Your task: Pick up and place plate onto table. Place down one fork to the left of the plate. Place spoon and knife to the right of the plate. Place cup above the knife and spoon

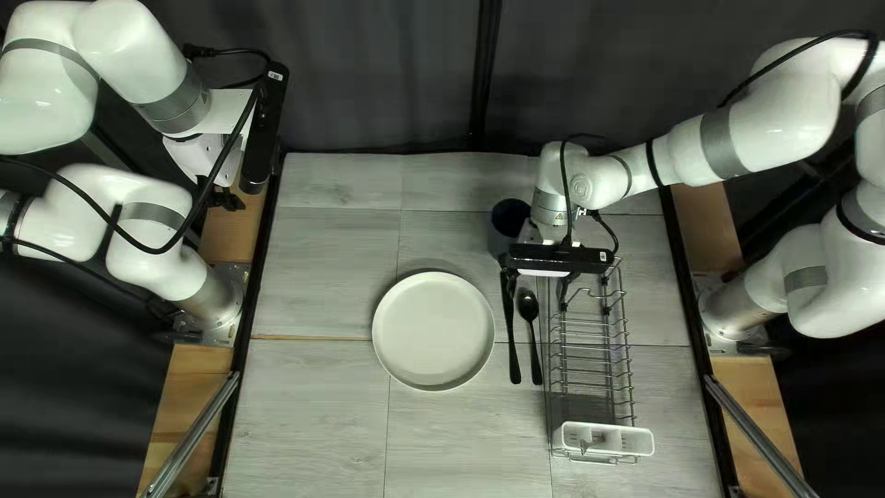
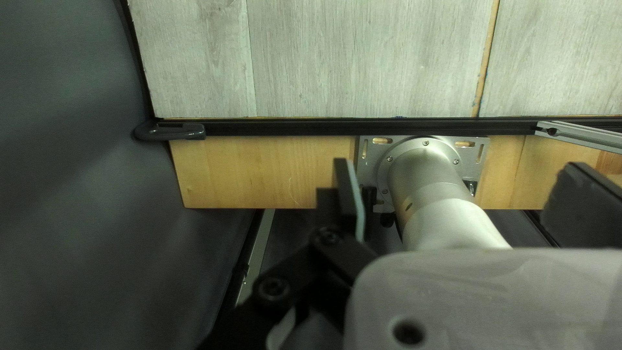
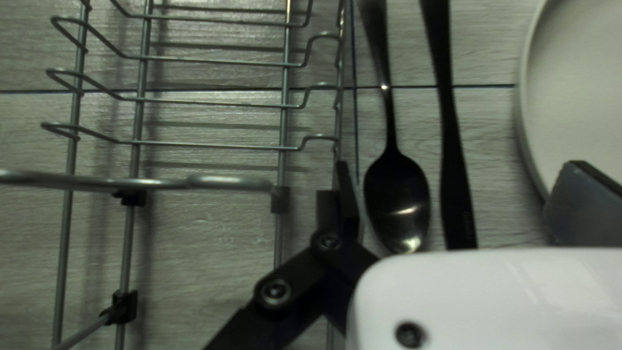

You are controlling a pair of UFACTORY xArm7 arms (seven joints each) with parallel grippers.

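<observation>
"Hovering, is it, the right claw (image 3: 461, 172)?"

"Yes, spread and pinching nothing, with the spoon (image 3: 396, 194) and knife (image 3: 451, 162) below, between its fingers."

"And the cup (image 1: 509, 223)?"

"Above the knife's far end, near the claw. I'd call it placed, and the cutlery too, right of the plate (image 1: 433, 329)."

"Plate's down on the bench (image 1: 313, 415), so what's left?"

"The fork, I judge. I can't make one out beside the plate. Something small sits in the rack's (image 1: 630, 369) caddy (image 1: 634, 443), but I can't tell what."

"Left claw (image 2: 460, 166)?"

"Spread as well, out past the bench's left edge."
</observation>
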